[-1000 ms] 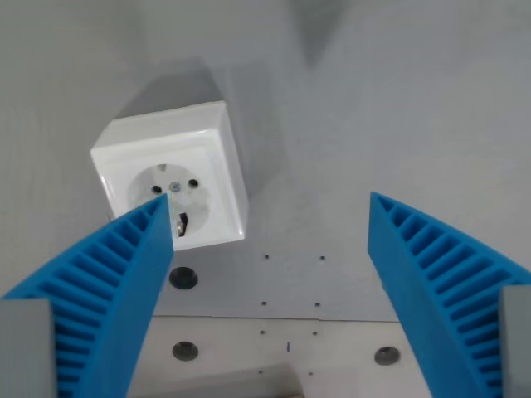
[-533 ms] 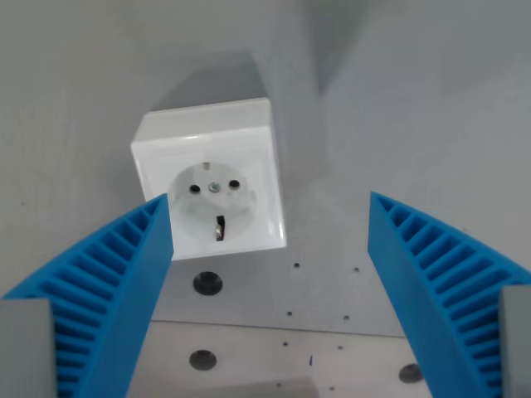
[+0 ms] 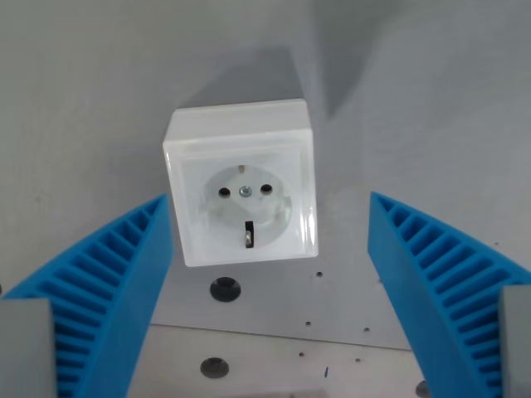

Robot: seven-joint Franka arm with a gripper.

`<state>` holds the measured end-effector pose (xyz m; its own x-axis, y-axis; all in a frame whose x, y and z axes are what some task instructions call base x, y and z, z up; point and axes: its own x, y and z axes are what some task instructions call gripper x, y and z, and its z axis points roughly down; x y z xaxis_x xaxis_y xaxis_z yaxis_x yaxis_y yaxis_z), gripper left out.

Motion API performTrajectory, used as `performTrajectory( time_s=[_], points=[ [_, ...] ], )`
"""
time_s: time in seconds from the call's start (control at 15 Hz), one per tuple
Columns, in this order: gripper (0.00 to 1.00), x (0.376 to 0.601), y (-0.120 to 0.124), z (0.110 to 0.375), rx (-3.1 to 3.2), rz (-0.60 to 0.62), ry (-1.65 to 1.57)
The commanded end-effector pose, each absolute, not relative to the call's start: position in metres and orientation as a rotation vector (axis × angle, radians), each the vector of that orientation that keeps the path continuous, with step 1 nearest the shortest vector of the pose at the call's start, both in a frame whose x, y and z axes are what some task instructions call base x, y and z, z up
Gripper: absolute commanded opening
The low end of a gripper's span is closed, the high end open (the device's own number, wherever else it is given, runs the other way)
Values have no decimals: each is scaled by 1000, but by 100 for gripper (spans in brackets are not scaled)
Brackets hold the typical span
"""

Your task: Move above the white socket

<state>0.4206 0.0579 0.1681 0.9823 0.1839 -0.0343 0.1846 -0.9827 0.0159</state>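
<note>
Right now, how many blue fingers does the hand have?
2. One blue finger is at the wrist view's lower left, the other at the lower right, with the white socket between and beyond them.

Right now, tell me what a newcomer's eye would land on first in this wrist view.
The white socket stands out first, a square box on the grey surface, upper centre, with its round recess facing the camera. Next come the two ribbed blue fingers of the open end effector, rising from the bottom corners on either side of it, without touching it.
</note>
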Motion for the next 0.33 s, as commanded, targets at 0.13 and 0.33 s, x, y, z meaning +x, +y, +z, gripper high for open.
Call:
performTrajectory(
  time_s=[0.13, 0.33],
  points=[
    [100, 413, 63, 163, 3089, 114, 361],
    [100, 412, 66, 162, 3091, 117, 346]
  ],
)
